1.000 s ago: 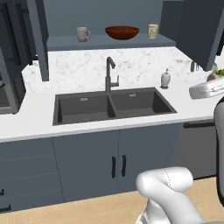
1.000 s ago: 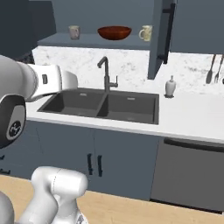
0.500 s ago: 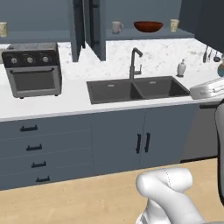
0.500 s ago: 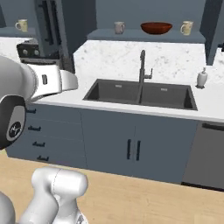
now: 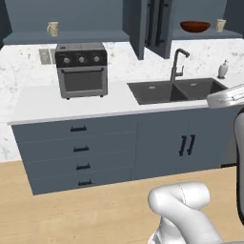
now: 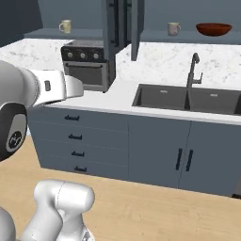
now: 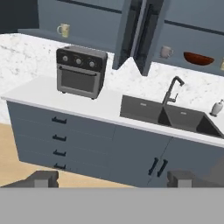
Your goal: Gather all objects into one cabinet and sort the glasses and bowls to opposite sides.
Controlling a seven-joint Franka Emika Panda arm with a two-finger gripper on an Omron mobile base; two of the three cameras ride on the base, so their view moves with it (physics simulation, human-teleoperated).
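Observation:
One cream mug stands alone on the shelf of the open slate-blue wall cabinet above the toaster oven. Over the sink, the other open cabinet shelf holds the red-brown bowl. A grey-beige mug stands to its left and a cream cup to its right. My gripper is open and holds nothing. It hangs well back from the counter, facing the cabinets.
A toaster oven sits on the white counter. A double sink with a black faucet and a white soap dispenser lies to the right. Opened cabinet doors jut out between the shelves. Drawers are below.
The whole picture has shifted right: the base has moved left and back. The toaster oven, the drawers and the left shelf with its mug have come into view. The gripper stays open.

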